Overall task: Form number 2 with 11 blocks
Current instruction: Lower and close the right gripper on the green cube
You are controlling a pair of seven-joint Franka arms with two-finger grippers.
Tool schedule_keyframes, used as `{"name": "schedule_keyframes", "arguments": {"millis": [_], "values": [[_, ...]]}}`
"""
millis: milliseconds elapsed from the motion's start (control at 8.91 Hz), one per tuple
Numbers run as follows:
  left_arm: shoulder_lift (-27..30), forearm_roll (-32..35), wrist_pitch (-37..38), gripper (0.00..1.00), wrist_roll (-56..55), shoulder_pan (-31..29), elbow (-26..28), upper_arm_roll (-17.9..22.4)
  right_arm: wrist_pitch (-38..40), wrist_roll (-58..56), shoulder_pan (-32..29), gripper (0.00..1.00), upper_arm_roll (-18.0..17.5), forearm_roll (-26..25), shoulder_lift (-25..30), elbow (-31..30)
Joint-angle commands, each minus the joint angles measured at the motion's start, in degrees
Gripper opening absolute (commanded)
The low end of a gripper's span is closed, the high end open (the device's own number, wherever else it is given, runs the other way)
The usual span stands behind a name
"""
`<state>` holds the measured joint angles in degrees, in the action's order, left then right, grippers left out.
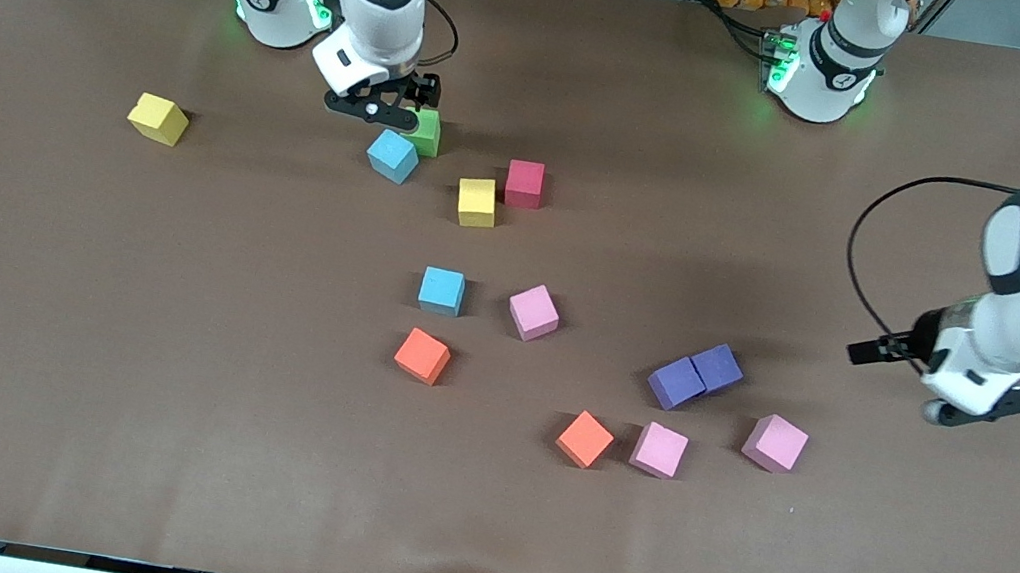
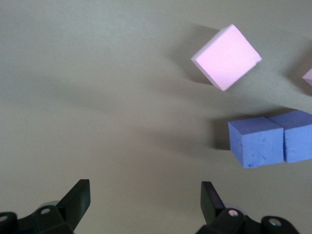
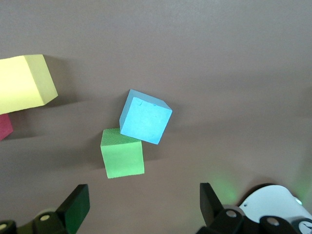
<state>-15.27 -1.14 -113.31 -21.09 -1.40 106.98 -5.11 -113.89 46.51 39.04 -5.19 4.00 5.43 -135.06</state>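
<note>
No part of the number 2 is laid yet; the blocks lie scattered on the desk (image 1: 144, 434). The right gripper (image 1: 392, 105), fingers released and empty, hovers over the touching green block (image 1: 425, 131) and light blue block (image 1: 392, 156), so picking one seems next. The left gripper (image 1: 945, 387) moves, fingers spread, near the purple pair (image 1: 696, 375). Count: two yellow, two red, two light blue, two orange, two purple, three pink, one green.

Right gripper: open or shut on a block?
Open and empty. The right gripper has its fingers spread over the green block and the light blue block, gripping neither.
</note>
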Motion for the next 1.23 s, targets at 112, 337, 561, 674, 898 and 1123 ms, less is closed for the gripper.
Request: {"name": "schedule_keyframes", "arguments": {"millis": [112, 337, 561, 674, 898, 1123], "values": [[-1.9, 1.1, -2.1, 1.00, -6.9, 5.7, -0.6, 0.2, -8.4, 0.4, -0.2, 1.00, -2.3, 2.0, 1.5, -7.3], [-4.6, 1.1, -7.0, 1.00, -13.3, 9.4, -1.0, 0.3, -12.4, 0.4, -0.1, 1.00, -2.4, 2.9, 1.2, -9.8], [-5.9, 1.2, -9.4, 1.00, -17.1, 12.4, -1.2, 0.3, -16.2, 2.1, 0.0, 1.00, -3.1, 3.9, -2.1, -10.3], [-6.9, 1.2, -11.4, 1.00, -18.2, 13.3, -1.2, 0.3, -18.4, 6.1, 0.2, 1.00, -5.1, 3.9, -3.7, -10.4], [-8.3, 1.2, -13.5, 1.00, -19.9, 14.4, -1.3, 0.4, -23.4, 6.4, 0.1, 1.00, -6.9, 3.9, -5.0, -12.0], [-8.7, 1.2, -13.5, 1.00, -21.7, 14.3, -1.2, 0.4, -27.5, 6.0, 0.1, 1.00, -6.9, 3.9, -6.4, -13.6]]}}
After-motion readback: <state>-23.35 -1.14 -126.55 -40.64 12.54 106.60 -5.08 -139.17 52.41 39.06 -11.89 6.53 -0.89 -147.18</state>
